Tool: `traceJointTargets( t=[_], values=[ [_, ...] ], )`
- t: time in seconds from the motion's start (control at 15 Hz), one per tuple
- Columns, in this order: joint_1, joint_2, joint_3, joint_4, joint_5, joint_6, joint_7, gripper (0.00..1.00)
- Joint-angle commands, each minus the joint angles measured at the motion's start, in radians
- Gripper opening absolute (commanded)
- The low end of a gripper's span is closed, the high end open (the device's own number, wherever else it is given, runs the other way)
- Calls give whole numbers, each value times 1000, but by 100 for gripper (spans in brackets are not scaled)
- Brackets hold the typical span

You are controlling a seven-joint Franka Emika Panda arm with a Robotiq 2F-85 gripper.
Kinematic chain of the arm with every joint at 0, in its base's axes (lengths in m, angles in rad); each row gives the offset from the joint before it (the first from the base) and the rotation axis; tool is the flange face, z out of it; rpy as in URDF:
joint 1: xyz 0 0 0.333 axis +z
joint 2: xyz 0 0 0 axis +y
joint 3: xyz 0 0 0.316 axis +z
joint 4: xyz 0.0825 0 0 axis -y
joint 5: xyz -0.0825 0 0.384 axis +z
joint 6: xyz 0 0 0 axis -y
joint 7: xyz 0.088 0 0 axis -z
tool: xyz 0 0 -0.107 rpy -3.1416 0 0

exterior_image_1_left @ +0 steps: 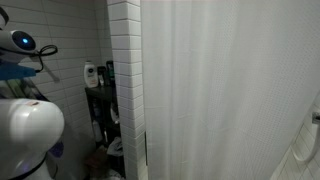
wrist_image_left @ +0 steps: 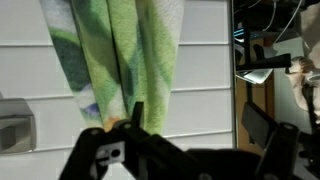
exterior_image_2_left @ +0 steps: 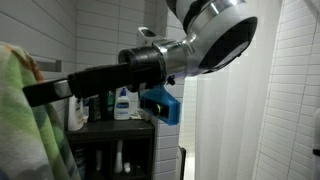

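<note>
Against the tiled wall (wrist_image_left: 205, 60), a green-and-white towel (wrist_image_left: 115, 60) hung in loose vertical folds, its upper end reaching up to the jaws (wrist view). The jaws stood wide apart, just short of the wall, and held nothing. One lay directly by the towel's upper end and the other well off to the side. Whether the nearer one touched the cloth could not be told.

In an exterior view the towel (exterior_image_2_left: 15, 115) showed at the frame edge, out in front of the wall, with the arm (exterior_image_2_left: 150, 62) stretched level toward it. A dark shelf (exterior_image_2_left: 115, 125) stood against the wall, carrying a white bottle (exterior_image_2_left: 123, 103) among others. A pale curtain (exterior_image_1_left: 230, 90) hung beyond the wall's outer corner. The towel's hanger showed in part beside the cloth.

Handling, as judged: the towel was probably light, soft and limp, and not fragile. It would sag and drape once lifted rather than keep any shape. A single layer might slip between smooth pads. The better hold appeared to be a bunched fold near the upper end, pinched across its full thickness. A pull straight away from the wall might drag the cloth off its support.
</note>
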Motion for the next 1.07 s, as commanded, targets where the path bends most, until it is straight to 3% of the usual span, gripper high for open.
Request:
traceJointTargets(
  t=[0.0,0.33,1.0],
  values=[
    [-41,3,70,40,83,82,-102,100],
    [-112,33,149,94,129,152,-203,100],
    [-167,141,192,175,178,227,-382,100]
  ],
)
